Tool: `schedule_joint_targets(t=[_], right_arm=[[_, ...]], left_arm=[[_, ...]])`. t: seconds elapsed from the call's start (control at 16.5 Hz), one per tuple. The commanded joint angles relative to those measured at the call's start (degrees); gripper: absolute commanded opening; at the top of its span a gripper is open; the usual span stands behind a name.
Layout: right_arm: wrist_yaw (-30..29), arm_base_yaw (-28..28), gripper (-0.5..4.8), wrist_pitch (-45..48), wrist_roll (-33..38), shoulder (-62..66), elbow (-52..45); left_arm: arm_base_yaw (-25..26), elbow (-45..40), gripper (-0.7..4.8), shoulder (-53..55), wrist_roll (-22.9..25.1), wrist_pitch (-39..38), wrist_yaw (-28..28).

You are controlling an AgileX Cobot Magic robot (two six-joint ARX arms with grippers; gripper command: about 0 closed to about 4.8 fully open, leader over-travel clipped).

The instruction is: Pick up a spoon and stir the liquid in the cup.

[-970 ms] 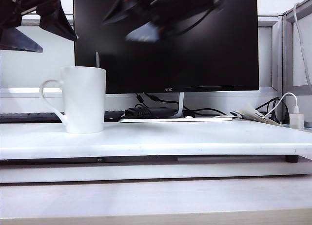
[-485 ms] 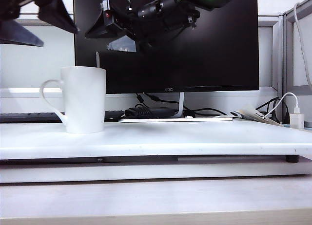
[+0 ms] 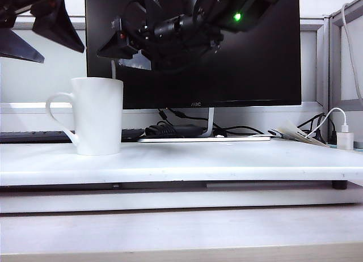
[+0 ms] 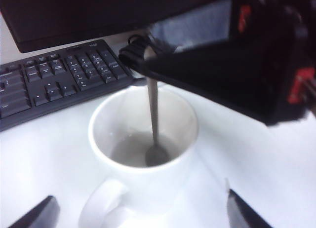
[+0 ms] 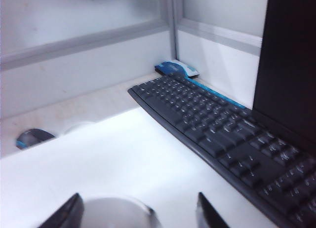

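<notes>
While the spoon (image 4: 153, 120) stands in the cup (image 4: 143, 154), its bowl rests in the shallow liquid at the bottom and its slim handle rises past the rim. The white cup sits on the white worktop (image 3: 227, 160) toward the left of the exterior view, with its looped handle turned left. Just above the handle tip (image 3: 113, 69) hangs the right pincer (image 3: 126, 49), reaching across from the right in front of the dark monitor (image 3: 249, 75). In the left wrist view its black body crosses the spoon handle just below its tip, and whether the fingers touch it cannot be told. In its own wrist view two dark fingertips (image 5: 64, 215) stand apart on either side of the blurred cup rim. The left pincer (image 3: 42, 32) hovers high above the cup's left side with its jaws wide apart, holding nothing. A black keyboard (image 5: 222, 129) lies behind the cup.
</notes>
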Motion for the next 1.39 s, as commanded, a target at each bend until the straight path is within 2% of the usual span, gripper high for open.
schedule_joint_targets(t=[0.06, 0.12, 0.24, 0.36, 0.48, 0.73, 0.85, 0.91, 1.03, 1.39], right_arm=[[1.1, 0.1, 2.68, 1.8, -0.1, 1.1, 0.1], [1.1, 0.2, 2.31, 3.2, -0.1, 1.5, 0.1], [1.1, 0.4, 1.97, 5.2, 0.0, 2.0, 0.1], [1.7, 0.5, 1.96, 5.5, 0.0, 2.1, 0.1], [2.2, 0.6, 1.20, 5.5, 0.0, 2.1, 0.1], [2.2, 0.6, 1.09, 5.0, -0.1, 2.1, 0.1], [2.2, 0.6, 0.38, 4.6, -0.1, 2.1, 0.1], [2.2, 0.6, 0.38, 4.7, -0.1, 2.1, 0.1], [2.3, 0.6, -0.07, 4.6, -0.1, 2.1, 0.1], [2.0, 0.6, -0.06, 2.3, 0.0, 1.2, 0.1]], left_arm=[[0.0, 0.2, 4.79, -0.2, 2.1, -1.3, -0.2], [0.0, 0.2, 4.79, -0.2, 2.1, -2.2, -0.3], [0.0, 0.2, 4.79, -0.2, 2.1, -2.7, -1.5], [0.0, 0.2, 4.79, -0.2, 2.1, -2.8, -2.3], [0.0, 0.2, 4.79, -0.2, 2.1, -2.8, -2.7], [0.0, 0.2, 4.79, -0.2, 2.1, -2.8, -2.7], [0.0, 0.2, 4.79, -0.2, 2.1, -3.0, -2.7], [0.0, 0.2, 4.79, -0.2, 2.1, -3.4, -2.7], [0.0, 0.2, 4.79, -0.2, 2.1, -4.2, -2.7], [0.0, 0.2, 4.79, -0.2, 2.1, -4.4, -2.7]])
